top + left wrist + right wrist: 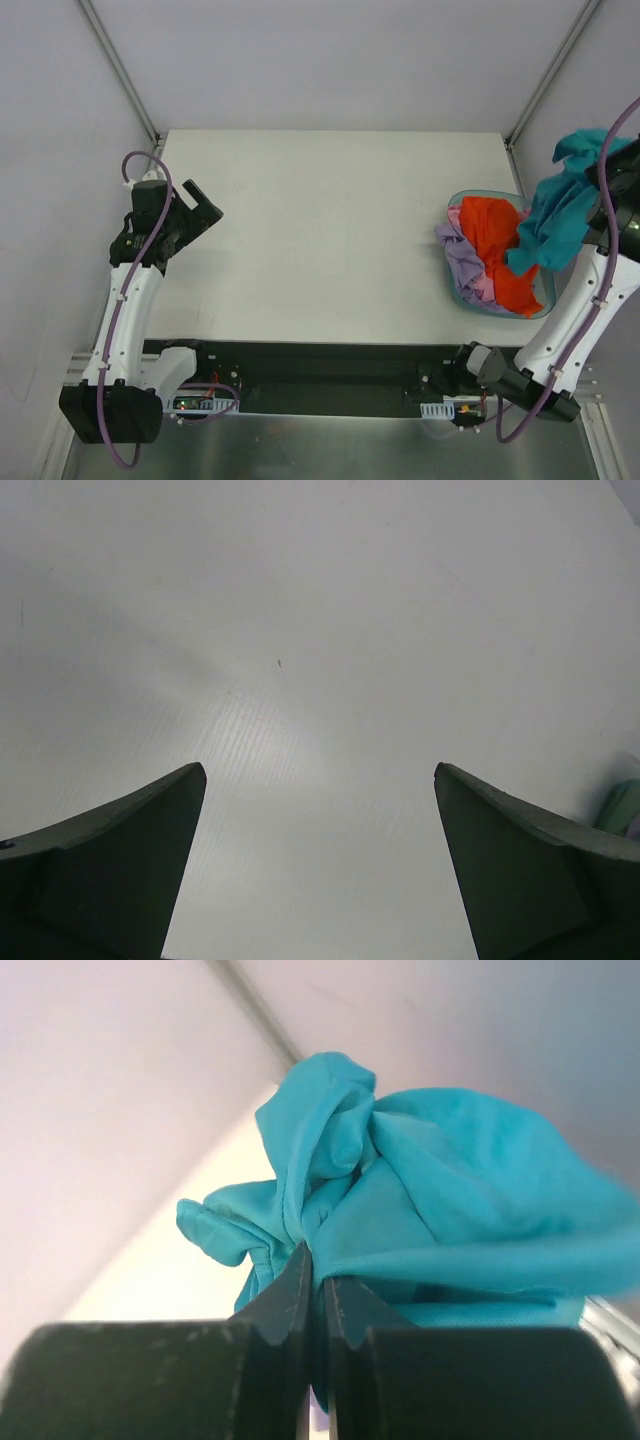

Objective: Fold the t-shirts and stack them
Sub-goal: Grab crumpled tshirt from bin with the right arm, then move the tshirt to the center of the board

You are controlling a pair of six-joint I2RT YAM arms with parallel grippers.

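My right gripper (314, 1268) is shut on a bunched teal t-shirt (440, 1200). In the top view the teal t-shirt (560, 210) hangs from the raised right gripper (612, 172) above the basket (546, 298) at the table's right edge. The basket holds an orange t-shirt (497, 250) and a lilac t-shirt (462, 255), with a bit of pink cloth under them. My left gripper (205, 207) is open and empty over the left part of the white table (320, 230). In the left wrist view its fingers (110, 870) are spread wide above bare table.
The table sits inside white walls with metal corner posts (118, 65) at the back. The arm bases and cables run along the near edge (320, 375). A sliver of the basket shows at the right edge of the left wrist view (622, 805).
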